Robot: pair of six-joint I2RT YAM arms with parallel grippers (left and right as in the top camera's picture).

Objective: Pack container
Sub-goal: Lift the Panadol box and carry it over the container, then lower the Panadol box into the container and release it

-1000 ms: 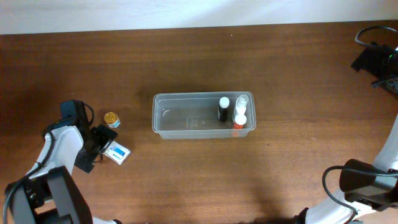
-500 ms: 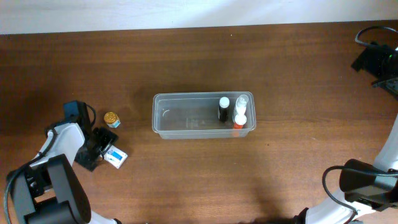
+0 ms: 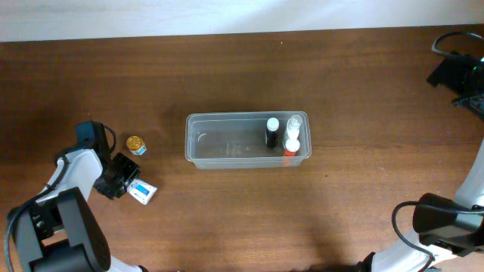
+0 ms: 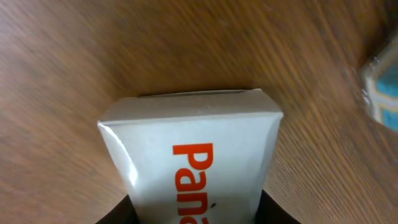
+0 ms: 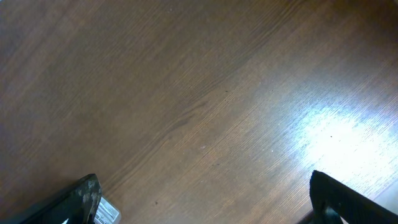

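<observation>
**Container: mid-table, part filled**

We log the container [image 3: 227, 148] at the centre of the table [image 3: 340, 211], three bottles [image 3: 271, 133] upright at its right end. Well left of it are a gold-lidded jar [image 3: 134, 143] and a white box [image 4: 193, 155], which the left gripper [image 4: 196, 214] clamps. The right gripper [image 5: 205, 205] is spread wide over wood.

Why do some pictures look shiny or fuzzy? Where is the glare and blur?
Right wrist view: a bright glare patch on the wooden table, lower right. Left wrist view: the white box fills the frame fairly sharp, while the blue-and-white thing at the right edge is blurred. Overhead view: even light, sharp, only small highlights on the clear container.
</observation>
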